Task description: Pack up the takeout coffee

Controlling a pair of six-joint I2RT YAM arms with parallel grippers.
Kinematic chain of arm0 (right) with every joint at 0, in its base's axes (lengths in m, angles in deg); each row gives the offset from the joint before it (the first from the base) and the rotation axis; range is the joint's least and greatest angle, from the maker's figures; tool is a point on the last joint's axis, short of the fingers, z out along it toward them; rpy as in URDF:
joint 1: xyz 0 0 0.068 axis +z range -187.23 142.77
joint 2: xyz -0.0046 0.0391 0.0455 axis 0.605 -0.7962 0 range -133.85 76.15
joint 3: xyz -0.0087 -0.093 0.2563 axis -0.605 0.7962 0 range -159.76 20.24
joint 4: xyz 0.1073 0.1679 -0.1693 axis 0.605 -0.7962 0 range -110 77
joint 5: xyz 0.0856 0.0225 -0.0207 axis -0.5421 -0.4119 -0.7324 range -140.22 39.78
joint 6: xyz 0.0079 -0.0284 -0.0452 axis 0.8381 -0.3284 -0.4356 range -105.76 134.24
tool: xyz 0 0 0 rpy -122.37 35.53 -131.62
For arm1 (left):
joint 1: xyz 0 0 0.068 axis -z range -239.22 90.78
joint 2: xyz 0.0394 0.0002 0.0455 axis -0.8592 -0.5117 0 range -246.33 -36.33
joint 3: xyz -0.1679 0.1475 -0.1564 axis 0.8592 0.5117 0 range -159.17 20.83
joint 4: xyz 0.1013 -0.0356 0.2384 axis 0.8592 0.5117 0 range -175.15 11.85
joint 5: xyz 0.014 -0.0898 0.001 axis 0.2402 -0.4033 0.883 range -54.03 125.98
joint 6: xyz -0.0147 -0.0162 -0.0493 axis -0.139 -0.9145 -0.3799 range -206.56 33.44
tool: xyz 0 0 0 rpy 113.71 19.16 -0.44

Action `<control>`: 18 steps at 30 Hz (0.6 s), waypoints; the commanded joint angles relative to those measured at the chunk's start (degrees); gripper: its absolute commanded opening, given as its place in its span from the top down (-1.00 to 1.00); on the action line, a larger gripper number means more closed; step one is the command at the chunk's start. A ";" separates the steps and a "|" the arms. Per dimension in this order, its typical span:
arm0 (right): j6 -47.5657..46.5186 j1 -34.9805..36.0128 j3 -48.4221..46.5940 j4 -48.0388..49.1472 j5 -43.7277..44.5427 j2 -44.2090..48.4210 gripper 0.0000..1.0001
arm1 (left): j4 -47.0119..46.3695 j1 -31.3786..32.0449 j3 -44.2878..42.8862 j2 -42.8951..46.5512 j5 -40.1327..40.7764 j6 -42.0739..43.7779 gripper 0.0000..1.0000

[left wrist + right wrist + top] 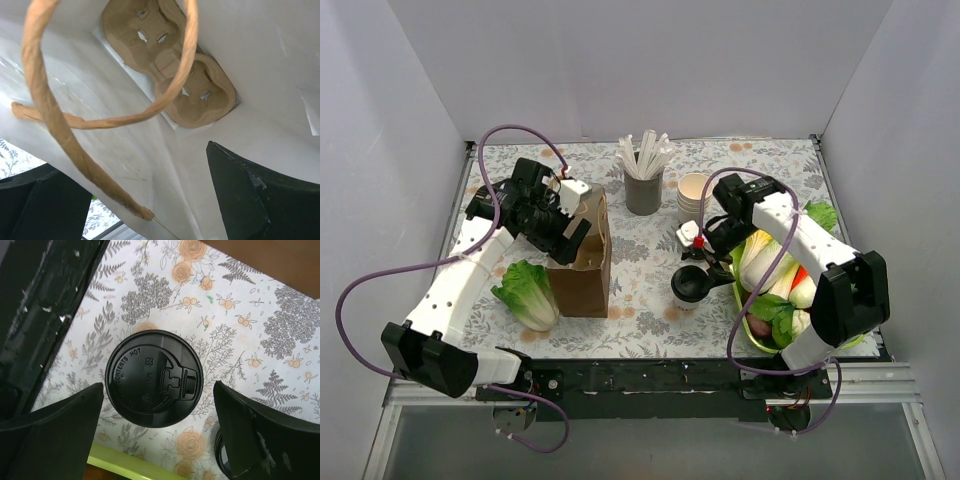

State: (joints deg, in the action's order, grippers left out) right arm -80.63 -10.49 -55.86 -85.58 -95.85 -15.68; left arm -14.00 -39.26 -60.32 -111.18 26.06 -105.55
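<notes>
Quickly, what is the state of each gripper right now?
Left gripper: open, straddling the wall of the paper bag.
Right gripper: open over the takeout coffee, not holding it.

takeout coffee (688,285) – upright on table (645,262) | right hand (702,255) – just behind it

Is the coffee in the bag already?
No, the coffee stands on the table, outside the bag and to its right.
</notes>
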 commanded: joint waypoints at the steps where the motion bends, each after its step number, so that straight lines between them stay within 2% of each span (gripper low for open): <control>1: 16.77 -0.37 -3.45 1.27 -5.44 5.78 -0.96 | -2.16 -0.28 -2.62 0.05 -2.04 -0.79 -0.72; 2: 24.04 -0.29 -2.84 5.12 -5.18 8.83 -0.96 | -2.68 -0.28 -2.70 0.05 -1.95 -1.23 -0.72; 3: 44.04 -0.37 -1.70 17.52 -1.00 10.86 -0.96 | -3.38 -0.28 -3.14 0.05 -1.87 -1.41 -0.72; 5: 62.71 -0.29 3.39 30.24 9.27 17.26 -0.96 | -4.26 -0.28 -3.58 0.23 -1.60 -2.45 -0.72; 6: 72.45 -0.29 4.11 33.61 16.03 18.69 -0.96 | -4.44 -0.37 -3.58 0.66 -1.86 -2.72 -0.72; 10: 83.51 2.70 1.93 29.00 23.13 18.63 -0.96 | -6.47 -0.28 -2.88 2.95 -2.04 -4.83 -0.73; 11: 84.32 3.05 1.22 27.16 23.74 17.05 -0.96 | -6.99 -0.37 -2.79 3.65 -2.22 -5.27 -0.75; 12: 83.98 6.36 0.86 25.48 26.96 16.69 -0.96 | -7.34 -0.28 -2.62 4.35 -2.30 -5.62 -0.90; 14: 82.39 9.28 0.86 25.64 28.66 17.73 -0.96 | -7.26 -0.28 -2.53 6.03 -3.70 -7.03 -0.96; 16: 83.96 10.43 -0.45 23.81 28.40 16.78 -0.96 | -7.00 -0.37 -2.70 7.60 -4.24 -7.82 -0.96; 18: 87.21 11.49 -0.11 24.15 33.29 16.33 -0.96 | -6.73 -0.37 -2.97 8.57 -3.54 -8.00 -0.96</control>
State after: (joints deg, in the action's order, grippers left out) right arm -2.36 -1.05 -54.09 -60.49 -70.93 0.71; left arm -19.88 -39.26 -61.74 -106.96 23.68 -111.51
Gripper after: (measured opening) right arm 0.981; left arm 0.981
